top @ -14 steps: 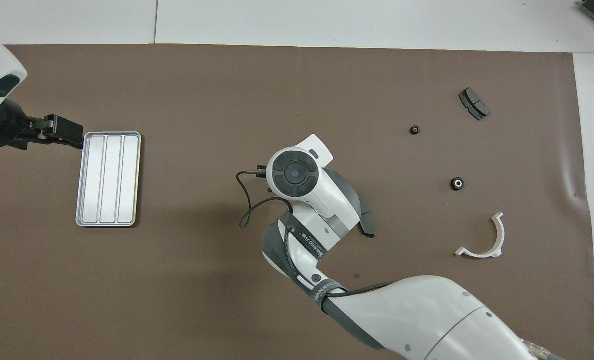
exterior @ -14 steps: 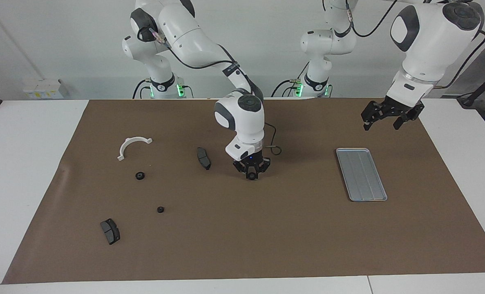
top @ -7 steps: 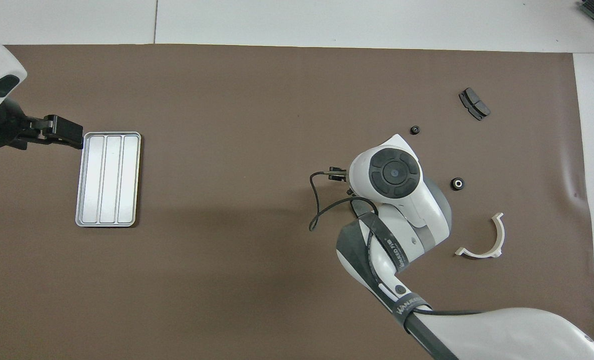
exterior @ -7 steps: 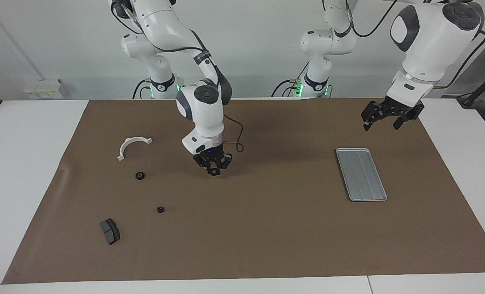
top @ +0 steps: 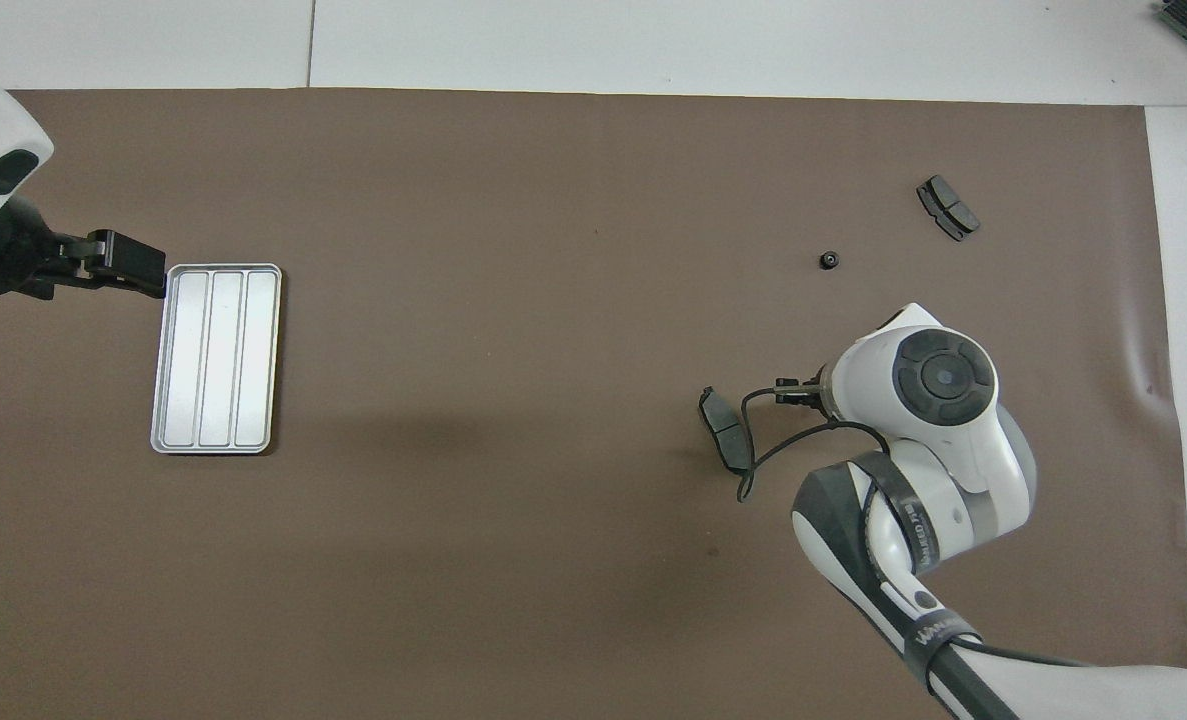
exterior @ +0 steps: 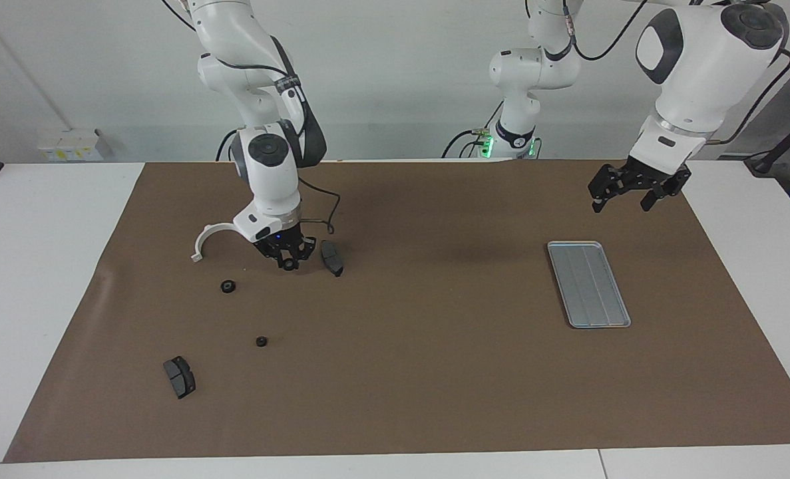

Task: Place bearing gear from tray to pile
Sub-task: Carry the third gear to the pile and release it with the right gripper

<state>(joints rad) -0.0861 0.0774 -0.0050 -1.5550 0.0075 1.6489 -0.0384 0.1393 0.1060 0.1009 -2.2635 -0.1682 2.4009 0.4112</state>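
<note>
Flat silver-grey ridged metal tray [exterior: 588, 284], toward the left arm's end of the brown mat [exterior: 434, 399]: holds no gears.

Right gripper [exterior: 289, 261]: clenched on a small black bearing gear [exterior: 289, 265], low over the scattered pile beside the white half-ring bracket [exterior: 209, 239] and dark grey curved brake pad [exterior: 331, 257]; release pending.

Two small black gears [exterior: 228, 287] already on the mat there.

Left gripper [exterior: 629, 195]: fingers spread, waiting.

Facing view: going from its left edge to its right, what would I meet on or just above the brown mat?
Brake pad → white half-ring bracket → gear → smaller gear → right gripper carrying the bearing gear → second brake pad → tray.
</note>
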